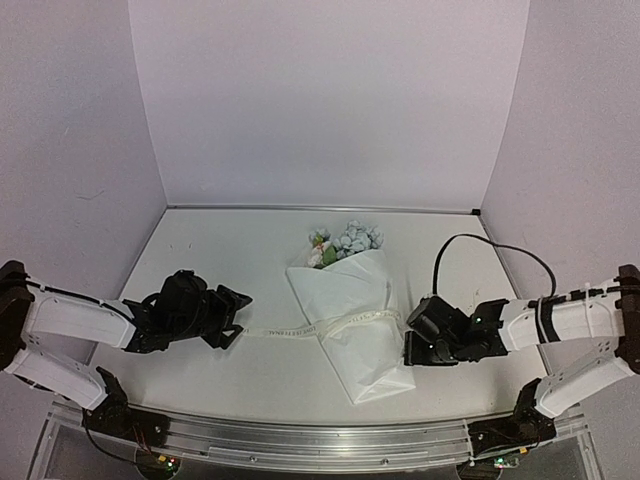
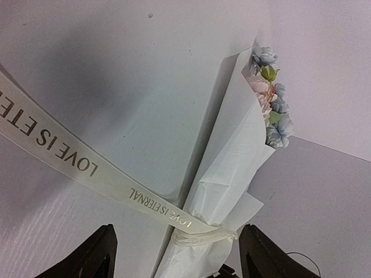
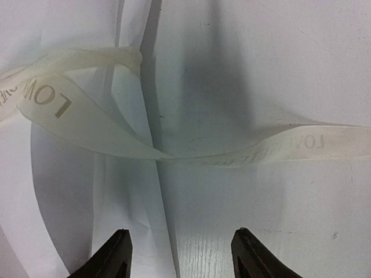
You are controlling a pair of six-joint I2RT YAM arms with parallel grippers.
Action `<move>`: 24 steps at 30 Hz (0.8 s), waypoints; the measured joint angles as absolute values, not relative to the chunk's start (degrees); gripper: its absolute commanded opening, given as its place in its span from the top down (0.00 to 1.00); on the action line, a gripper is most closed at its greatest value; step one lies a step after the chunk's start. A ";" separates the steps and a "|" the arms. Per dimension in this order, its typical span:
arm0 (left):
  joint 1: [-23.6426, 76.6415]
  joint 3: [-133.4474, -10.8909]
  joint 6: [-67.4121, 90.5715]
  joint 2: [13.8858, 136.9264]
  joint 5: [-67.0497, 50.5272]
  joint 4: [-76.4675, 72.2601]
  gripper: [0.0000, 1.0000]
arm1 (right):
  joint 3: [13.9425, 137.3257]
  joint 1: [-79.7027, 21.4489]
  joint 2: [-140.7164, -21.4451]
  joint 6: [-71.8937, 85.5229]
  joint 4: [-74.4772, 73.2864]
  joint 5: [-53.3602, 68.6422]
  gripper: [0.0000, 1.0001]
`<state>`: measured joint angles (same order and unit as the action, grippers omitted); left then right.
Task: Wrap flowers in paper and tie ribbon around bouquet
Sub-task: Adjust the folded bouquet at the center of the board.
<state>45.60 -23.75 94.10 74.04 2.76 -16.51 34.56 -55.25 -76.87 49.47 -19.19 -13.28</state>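
Top external view shows the ribbon [image 1: 285,330] wound once round the waist of the bouquet [image 1: 350,320], and that is our worry. In the right wrist view the loop stands slack off the paper, and we cannot tell whether any knot holds it. If we pull one tail alone, the light bouquet may slide or swing on the table [image 1: 200,250] instead of the loop tightening. If the jaws close too near the bouquet, they may pinch and crease the paper along with the ribbon. A slack loop could also let the wrap spring open.

Both grippers are released, with jaws apart and nothing between them. The left gripper [image 1: 238,320] sits well to the left of the bouquet, at the far end of the ribbon's long tail. The right gripper [image 1: 408,340] hangs just to the right of the bouquet's waist, with the short tail lying on the table just ahead of its fingertips.
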 measured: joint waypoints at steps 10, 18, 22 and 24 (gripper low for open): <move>45.60 -23.75 93.01 72.88 2.55 -16.56 0.23 | 33.82 -61.63 -85.91 56.76 -13.80 -19.34 0.59; 45.60 -23.32 93.06 72.86 1.67 -17.01 0.21 | 38.67 -68.79 -91.64 58.88 -6.49 -19.32 0.53; 45.60 -23.20 93.24 74.14 1.20 -18.89 0.21 | 38.45 -69.36 -90.30 59.23 -7.24 -19.32 0.44; 45.60 -23.20 94.00 76.12 1.05 -21.01 0.21 | 38.21 -69.42 -87.98 58.98 -8.91 -19.65 0.42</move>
<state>45.60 -23.20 94.00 76.12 1.05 -21.01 38.21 -69.42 -87.98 58.98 -8.91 -19.65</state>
